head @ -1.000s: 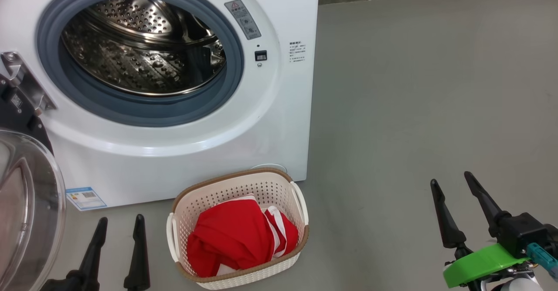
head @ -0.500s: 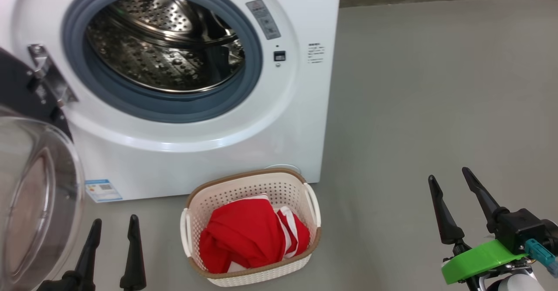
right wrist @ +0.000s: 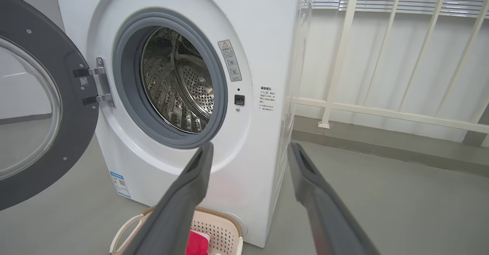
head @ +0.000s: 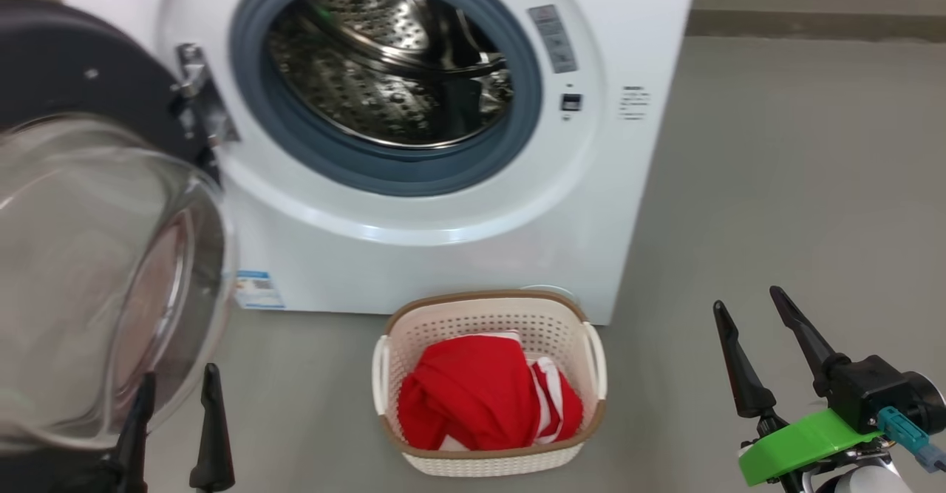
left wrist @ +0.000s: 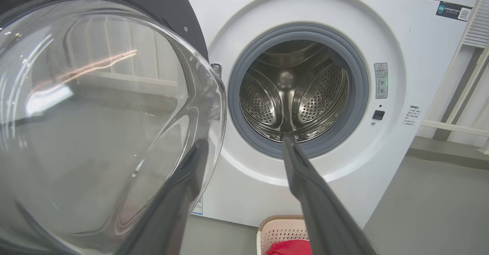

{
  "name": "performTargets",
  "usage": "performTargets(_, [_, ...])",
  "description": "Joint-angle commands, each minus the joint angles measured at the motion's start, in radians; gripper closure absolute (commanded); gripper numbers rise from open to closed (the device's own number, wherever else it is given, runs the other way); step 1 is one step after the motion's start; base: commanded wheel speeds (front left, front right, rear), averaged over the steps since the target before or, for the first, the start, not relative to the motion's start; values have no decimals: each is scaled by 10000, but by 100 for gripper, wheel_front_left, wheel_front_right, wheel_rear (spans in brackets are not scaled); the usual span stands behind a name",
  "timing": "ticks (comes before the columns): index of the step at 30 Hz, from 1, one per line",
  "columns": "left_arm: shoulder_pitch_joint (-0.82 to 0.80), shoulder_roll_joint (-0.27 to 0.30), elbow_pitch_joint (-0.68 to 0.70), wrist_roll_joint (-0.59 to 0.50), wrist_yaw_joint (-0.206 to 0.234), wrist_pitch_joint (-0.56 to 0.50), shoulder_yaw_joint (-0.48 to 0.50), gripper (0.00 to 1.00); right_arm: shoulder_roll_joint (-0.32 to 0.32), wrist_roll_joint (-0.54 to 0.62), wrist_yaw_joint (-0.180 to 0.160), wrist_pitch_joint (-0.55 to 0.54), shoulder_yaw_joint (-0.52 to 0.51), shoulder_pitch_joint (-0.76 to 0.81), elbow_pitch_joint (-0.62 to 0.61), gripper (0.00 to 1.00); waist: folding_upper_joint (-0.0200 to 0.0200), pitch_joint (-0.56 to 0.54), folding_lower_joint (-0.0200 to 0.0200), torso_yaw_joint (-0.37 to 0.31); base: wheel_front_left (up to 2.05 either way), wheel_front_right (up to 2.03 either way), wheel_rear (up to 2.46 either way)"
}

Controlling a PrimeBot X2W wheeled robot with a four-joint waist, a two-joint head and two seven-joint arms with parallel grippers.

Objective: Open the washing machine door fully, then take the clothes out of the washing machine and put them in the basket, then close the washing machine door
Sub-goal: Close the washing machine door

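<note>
The white washing machine [head: 443, 242] stands with its steel drum [head: 392, 64] bare. Its washing machine door [head: 96, 271] hangs wide open on the left, clear bowl window bulging toward me under the black rim [head: 66, 64]. Red clothes [head: 480, 397] lie in the cream basket [head: 491, 304] on the floor before the machine. My left gripper [head: 181, 372] is open, its left finger level with the window's lower edge; whether it touches, I cannot tell. My right gripper [head: 746, 297] is open to the right of the basket, holding nothing. The left wrist view has the door [left wrist: 95, 113] beside my open left gripper [left wrist: 244, 140].
Bare grey floor [head: 776, 182] stretches right of the machine. A white railing [right wrist: 344, 56] and a low skirting run behind it. In the right wrist view my open right gripper [right wrist: 250, 146] points at the machine's front, with the basket [right wrist: 217, 228] below.
The head camera has swung left, so the machine, the basket and the door now sit further right in the picture and the door takes up more of it. Both grippers stay open.
</note>
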State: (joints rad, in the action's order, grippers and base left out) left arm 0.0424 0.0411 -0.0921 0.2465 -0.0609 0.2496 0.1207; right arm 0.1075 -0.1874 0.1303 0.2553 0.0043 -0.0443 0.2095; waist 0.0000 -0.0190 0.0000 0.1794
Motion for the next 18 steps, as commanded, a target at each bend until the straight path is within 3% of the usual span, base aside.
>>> performTargets(1, [-167,91,289,-99,32,122,372,0,76,-67,4,65,225,-299,-252,0,0,-83,0,606,0,0,0])
performTargets(18, [-47,187,339,-299,170,122,400,0,-83,-89,4,65,472,-255,-333,0,0,-282,0,2688,0,0,0])
